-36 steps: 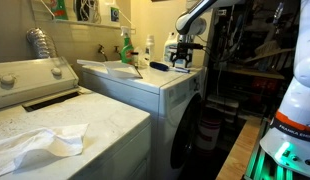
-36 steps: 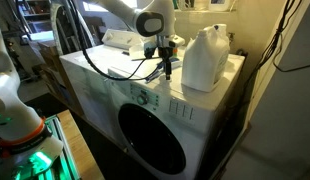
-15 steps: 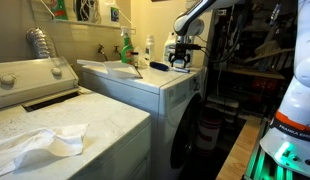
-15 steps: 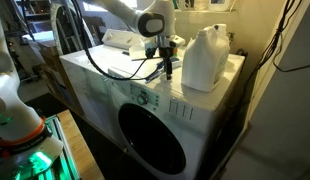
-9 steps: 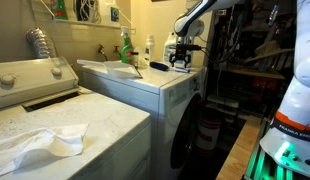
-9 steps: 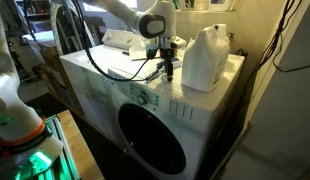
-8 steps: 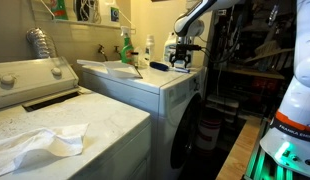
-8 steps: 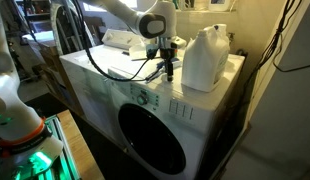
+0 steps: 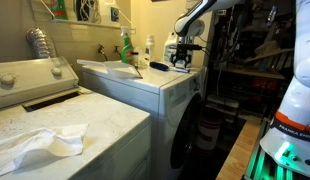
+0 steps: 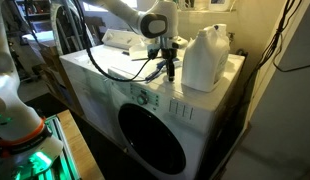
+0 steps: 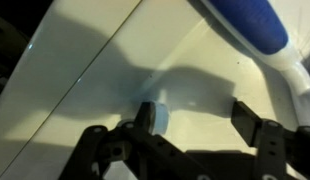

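Laundry machines are seen along a wall, and the white top of the front-loading one serves as the table (image 10: 190, 92). In both exterior views the pincer (image 10: 169, 71) is held low over this table, pointing down. A white jug (image 10: 205, 58) stands upright on the table just beside it, at its 3 o'clock. In an exterior view a dark flat thing (image 9: 158, 66) is seen lying on the table at 9 o'clock of the pincer.

In the wrist view the fingers (image 11: 247, 118) are spread wide apart and nothing is gripped between them. A pale-blue round piece (image 11: 155, 119) is seen on the table, right at the inner side of the 9 o'clock finger. Whether it touches that finger cannot be told. A blue-and-white object (image 11: 245, 25) is seen at 1 o'clock, well apart from the round piece.
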You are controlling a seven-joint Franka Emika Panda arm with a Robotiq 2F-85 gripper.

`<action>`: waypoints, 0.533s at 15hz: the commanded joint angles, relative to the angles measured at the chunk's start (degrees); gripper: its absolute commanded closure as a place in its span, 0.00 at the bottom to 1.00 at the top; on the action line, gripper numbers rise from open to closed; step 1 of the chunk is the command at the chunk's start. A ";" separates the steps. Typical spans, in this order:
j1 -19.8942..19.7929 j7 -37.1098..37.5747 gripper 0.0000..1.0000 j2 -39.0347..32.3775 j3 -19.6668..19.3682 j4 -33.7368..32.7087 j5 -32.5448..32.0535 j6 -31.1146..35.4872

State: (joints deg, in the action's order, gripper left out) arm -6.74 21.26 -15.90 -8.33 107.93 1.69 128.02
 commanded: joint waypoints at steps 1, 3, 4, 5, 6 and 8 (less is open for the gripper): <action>0.08 -0.16 0.47 -0.52 -0.33 -0.64 0.67 -1.17; 0.21 -0.37 0.63 -0.17 -0.17 -0.62 0.74 -1.13; 0.30 -0.34 0.70 -0.06 -0.14 -0.67 0.59 -1.00; 0.33 -0.40 0.77 -0.01 -0.08 -0.79 0.64 -1.05; 0.39 -0.40 0.85 0.07 -0.05 -0.84 0.59 -0.93; 0.52 -0.61 1.00 0.32 0.13 -0.82 0.82 -0.66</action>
State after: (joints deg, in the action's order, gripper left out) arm -6.44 21.25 -15.88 -8.17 106.97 1.73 128.02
